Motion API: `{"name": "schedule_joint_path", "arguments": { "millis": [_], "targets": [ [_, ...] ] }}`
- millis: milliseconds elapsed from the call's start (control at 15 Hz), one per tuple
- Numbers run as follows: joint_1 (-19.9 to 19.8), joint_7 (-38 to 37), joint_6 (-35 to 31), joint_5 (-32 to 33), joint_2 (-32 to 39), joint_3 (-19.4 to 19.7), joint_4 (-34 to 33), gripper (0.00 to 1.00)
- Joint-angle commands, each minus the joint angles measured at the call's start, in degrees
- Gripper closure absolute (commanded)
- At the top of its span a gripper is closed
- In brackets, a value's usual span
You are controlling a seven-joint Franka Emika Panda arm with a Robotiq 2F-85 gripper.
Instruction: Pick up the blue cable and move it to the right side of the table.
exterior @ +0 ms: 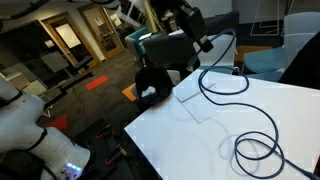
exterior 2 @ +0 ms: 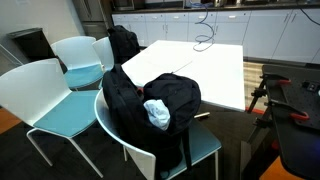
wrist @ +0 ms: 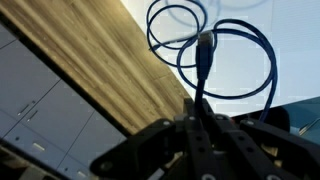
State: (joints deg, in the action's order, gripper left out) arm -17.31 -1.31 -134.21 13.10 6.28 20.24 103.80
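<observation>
The tool (wrist: 196, 112) is up in the air here, its fingers pressed close together and pinching the blue cable (wrist: 200, 78) just behind the small plug (wrist: 205, 45). In the wrist view the plug pokes out straight ahead of the fingertips, and two dark-blue loops hang beyond it, one past the other. Far below those loops there's wood-look floor and pale cabinets.

In an exterior view the tool (exterior: 190, 22) sits high above the far edge of the white surface (exterior: 190, 140). The cable drops away from it, and most of its length hangs in loose curves in the air below and to the side, ending in a tight coil (exterior: 240, 150) well away from the tool. In an exterior view, a black backpack (exterior 2: 150, 100) rests on a chair (exterior 2: 45, 95) pulled up to the surface (exterior 2: 225, 80).
</observation>
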Motion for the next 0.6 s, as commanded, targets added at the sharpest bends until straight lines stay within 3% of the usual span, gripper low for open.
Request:
{"name": "schedule_joint_path", "arguments": {
  "millis": [0,133,200,333,533],
  "targets": [
    [10.09,-14.97,-11.27,16.33,-3.69,6.8,9.97,0.98],
    [11.68,-25.08,-12.12,26.66,-7.1,4.7,16.36,0.98],
    [9.84,-27.93,-9.12,30.35,-7.92,1.06,18.08,0.98],
    [10.1,-35.34,-4.87,37.81,-8.62,-1.86,21.39,0.98],
    [10.18,-44.59,0.32,44.74,-8.86,-6.63,25.75,0.98]
  ]
}}
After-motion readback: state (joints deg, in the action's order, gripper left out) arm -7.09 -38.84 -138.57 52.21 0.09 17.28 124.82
